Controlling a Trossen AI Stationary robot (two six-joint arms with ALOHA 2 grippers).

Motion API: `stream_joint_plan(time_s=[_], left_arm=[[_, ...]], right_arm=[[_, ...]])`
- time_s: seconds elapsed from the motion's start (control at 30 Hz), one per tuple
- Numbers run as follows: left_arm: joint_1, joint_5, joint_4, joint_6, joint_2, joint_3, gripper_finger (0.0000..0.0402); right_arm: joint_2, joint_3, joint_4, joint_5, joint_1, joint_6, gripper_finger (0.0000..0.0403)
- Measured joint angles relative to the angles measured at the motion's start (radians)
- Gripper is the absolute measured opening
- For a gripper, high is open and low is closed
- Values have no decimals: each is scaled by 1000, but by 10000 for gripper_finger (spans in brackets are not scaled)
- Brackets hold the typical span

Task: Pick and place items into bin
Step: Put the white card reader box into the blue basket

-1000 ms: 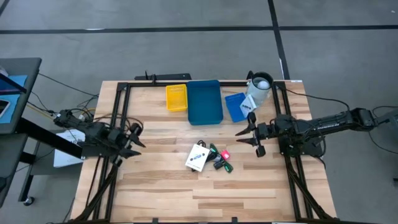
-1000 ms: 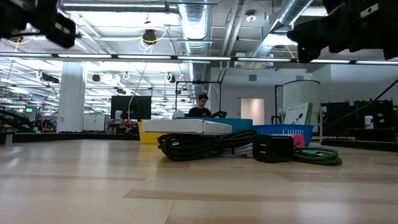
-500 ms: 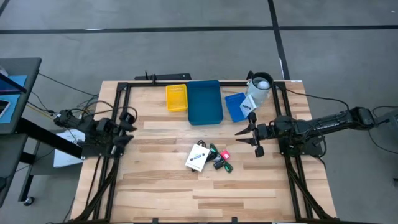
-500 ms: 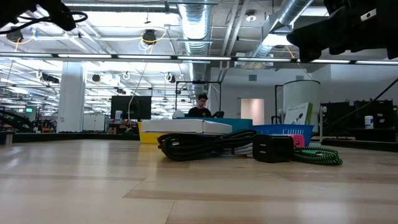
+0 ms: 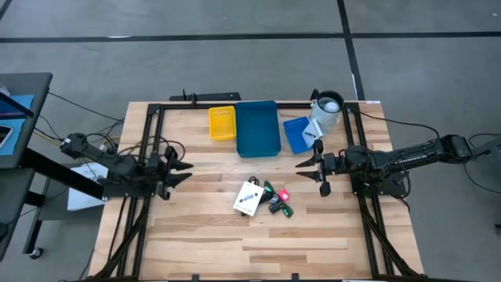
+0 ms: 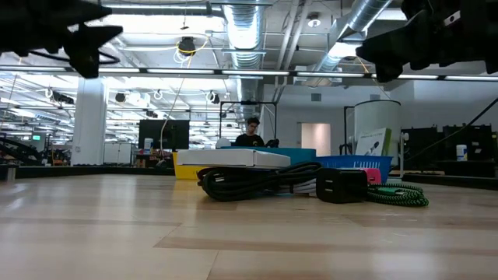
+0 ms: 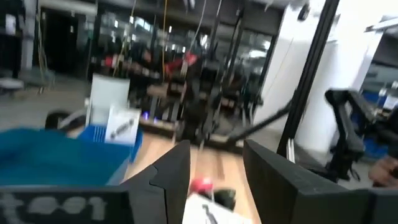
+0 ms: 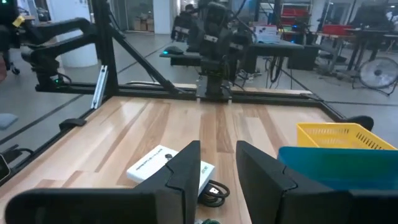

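One white card package [image 5: 248, 197] lies flat mid-table, also seen in the right wrist view [image 8: 163, 163] and the low view [image 6: 233, 158]. Black and green cables, a black charger plug and a pink-red cube [image 5: 276, 200] lie against its right side. A second white card [image 5: 312, 131] leans in the small blue basket [image 5: 294, 135]. My left gripper [image 5: 178, 169] is open above the table's left part, pointing at the items; its wrist view [image 7: 214, 168] shows the package [image 7: 211, 210] ahead. My right gripper [image 5: 311, 173] is open right of the items, its fingers [image 8: 217, 163] aimed at the package.
A yellow bin [image 5: 222, 123], a teal bin [image 5: 257, 128] and the small blue basket stand in a row at the far edge, with a white cup [image 5: 327, 110] at the far right. Black frame rails [image 5: 149, 141] run along both table sides. Bare wood lies at the near edge.
My left gripper drew back and swung toward the far edge, then came forward toward the table's right, ending nearer the items than before and level again. It stayed open. The items have not moved.
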Motion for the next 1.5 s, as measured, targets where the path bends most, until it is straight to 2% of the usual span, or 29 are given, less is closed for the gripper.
stream_joint_plan(time_s=[0.13,0.37,0.83,1.1,1.3,1.5], left_arm=[[0,-1,3,-5,155,0,139],[0,9,79,114,424,0,139],[0,-17,45,202,721,2,139],[0,-27,-37,271,888,125,139],[0,-44,-131,409,1034,237,139],[0,-70,-154,549,1204,295,139]], right_arm=[[0,0,-3,0,0,0,99],[0,0,-10,20,0,-12,99],[0,0,-7,22,0,-67,99],[0,0,-7,23,0,-90,99],[0,0,-15,22,0,-92,99],[0,0,-30,23,0,-92,99]])
